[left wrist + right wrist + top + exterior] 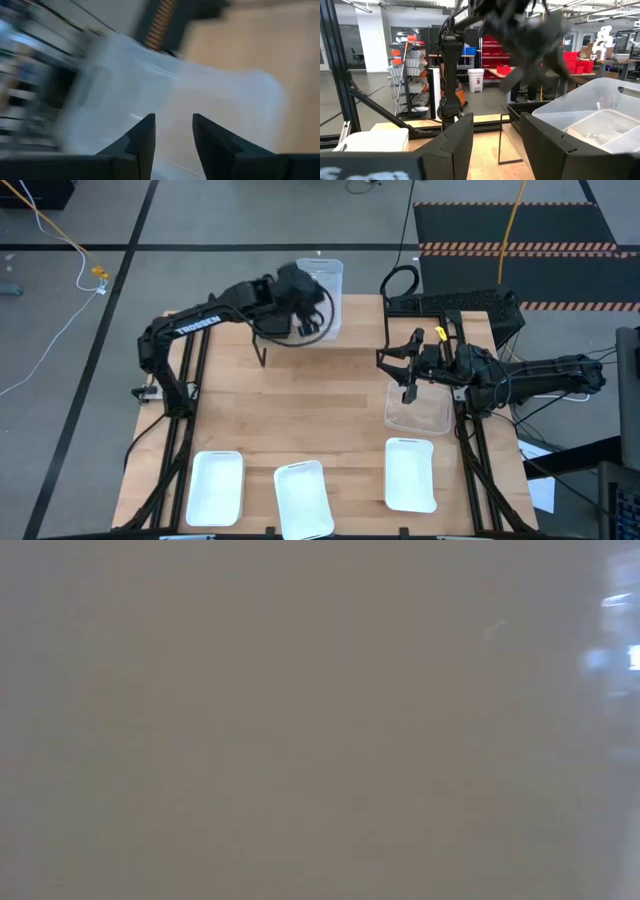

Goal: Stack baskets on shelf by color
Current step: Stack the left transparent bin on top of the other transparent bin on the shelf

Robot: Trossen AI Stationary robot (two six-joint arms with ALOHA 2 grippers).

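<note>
A clear basket point(322, 290) sits at the table's far edge on the shelf point(355, 330). The right wrist view shows it point(600, 115) with another clear one nested inside. My left gripper point(300, 315) hovers over it, open, and the left wrist view shows it point(172, 132) with the clear basket point(220, 100) blurred beyond the fingers. My right gripper point(403, 370) is open above a second clear basket point(418, 408) resting on the tabletop. Three white baskets point(215, 485), point(303, 498), point(410, 473) lie along the near edge. Black baskets point(455, 305) stand at the far right.
The shelf's thin black leg point(262, 355) stands below the left gripper and shows as a thin leg point(500, 145) in the right wrist view. Bare wood lies in the table's middle point(300, 405). The low view shows only a beige blur close to the lens.
</note>
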